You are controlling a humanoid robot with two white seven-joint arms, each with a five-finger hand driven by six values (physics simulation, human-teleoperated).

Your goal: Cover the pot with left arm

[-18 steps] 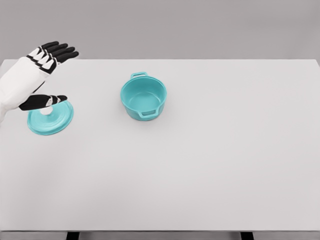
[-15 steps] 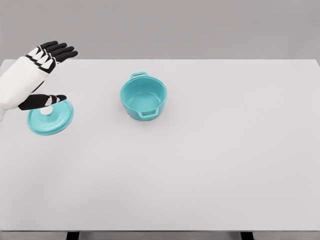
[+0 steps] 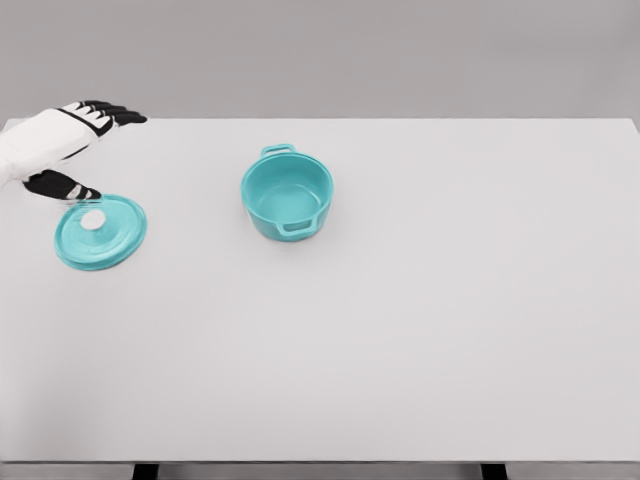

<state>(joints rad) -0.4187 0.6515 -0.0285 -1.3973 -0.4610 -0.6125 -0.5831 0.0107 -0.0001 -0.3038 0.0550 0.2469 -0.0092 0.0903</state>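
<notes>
Left hand open beside the lid, pot uncovered at mid-table.

The left hand (image 3: 72,140) reaches in from the left edge with its black fingers (image 3: 118,113) stretched out and spread, the thumb (image 3: 62,186) hanging lower and apart, gripping nothing. Just under the thumb tip, the teal lid (image 3: 101,232) lies flat on the white table (image 3: 450,300), its pale round knob (image 3: 93,220) facing up. Well apart to the right stands the teal pot (image 3: 287,196), upright and open, with one handle toward the far edge and one toward the near side.
</notes>
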